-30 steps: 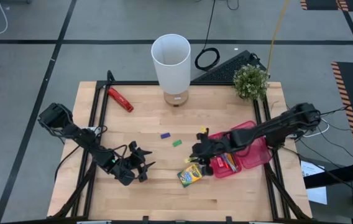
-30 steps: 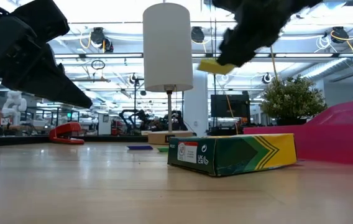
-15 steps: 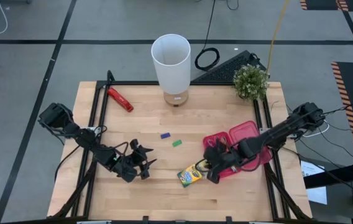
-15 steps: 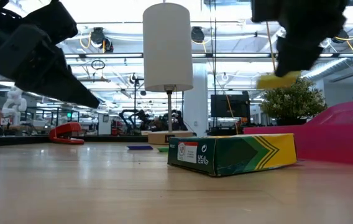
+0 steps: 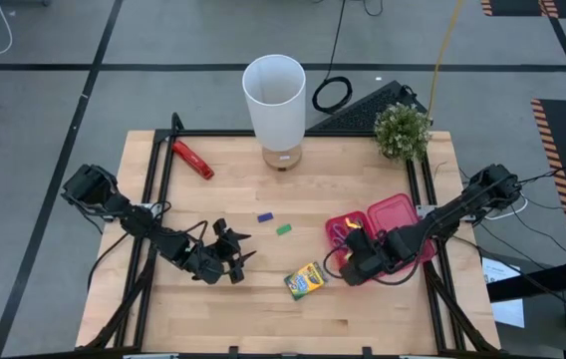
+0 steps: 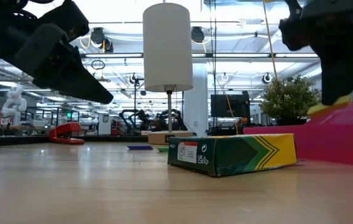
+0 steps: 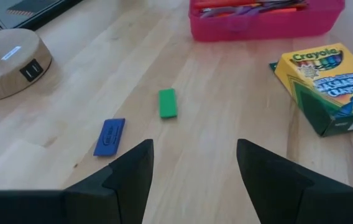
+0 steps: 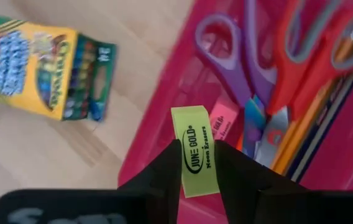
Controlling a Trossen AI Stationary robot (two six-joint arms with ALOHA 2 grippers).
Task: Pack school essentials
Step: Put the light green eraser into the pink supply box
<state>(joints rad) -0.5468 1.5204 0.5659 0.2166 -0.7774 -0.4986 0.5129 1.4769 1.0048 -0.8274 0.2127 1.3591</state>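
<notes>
My right gripper (image 8: 196, 163) is shut on a yellow-green eraser (image 8: 192, 146) above the pink case (image 5: 348, 261), which rests flat on the table at the right. In the case lie purple-handled scissors (image 8: 226, 46), red-handled scissors (image 8: 307, 56) and pens. The crayon box (image 5: 305, 281) lies flat on the table, left of the case. A blue eraser (image 7: 109, 137) and a green eraser (image 7: 168, 103) lie on the wood mid-table. My left gripper (image 7: 192, 174) hovers open near them, holding nothing. My right gripper pinches the yellow-green eraser between its two fingers, which sit on the eraser's two long sides (image 8: 183, 168). Its printed end (image 8: 189, 121) sticks out past the fingertips. The fingers point down from above. The eraser (image 6: 329, 107) is lifted clear, above the case.
A white lamp (image 5: 275, 100) stands at the far middle, a potted plant (image 5: 401, 130) at the far right, and a red-and-black hand tool (image 5: 192, 159) lies at the far left. The case's open lid (image 5: 396, 211) lies beside it. Bare wood stretches along the near edge.
My right gripper has carried the yellow-green eraser toward the table's right edge, from left of the case to above it, and has come down lower. My left gripper has drifted a little toward the table's right, staying open.
</notes>
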